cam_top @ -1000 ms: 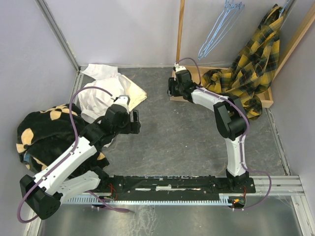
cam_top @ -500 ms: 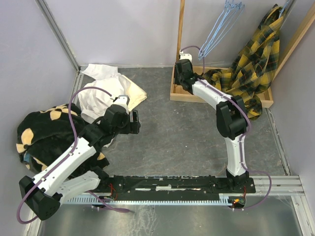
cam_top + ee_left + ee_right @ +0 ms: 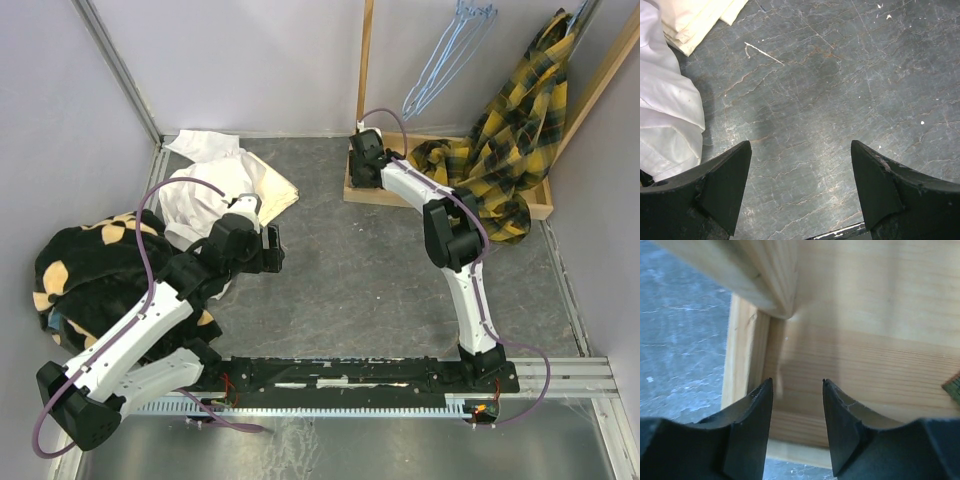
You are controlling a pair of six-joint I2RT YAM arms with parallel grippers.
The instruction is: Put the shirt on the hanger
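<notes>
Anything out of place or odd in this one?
Yes: the shirt sags crookedly at the back right, its lower part bunched on the wooden base, while the hanger hangs bare beside it.

— Where can passage be had?
— Over the bare grey floor between the arms.
— And what is blocked?
— The right gripper is hemmed in by the wooden post and the tray rim. The shirt is draped just behind, and the white garment is heaped at left.

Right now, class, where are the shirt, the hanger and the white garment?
shirt [image 3: 510,130], top view, middle of the plaid folds.
hanger [image 3: 468,16], top view, wires near the hook.
white garment [image 3: 200,195], top view, crumpled middle.
</notes>
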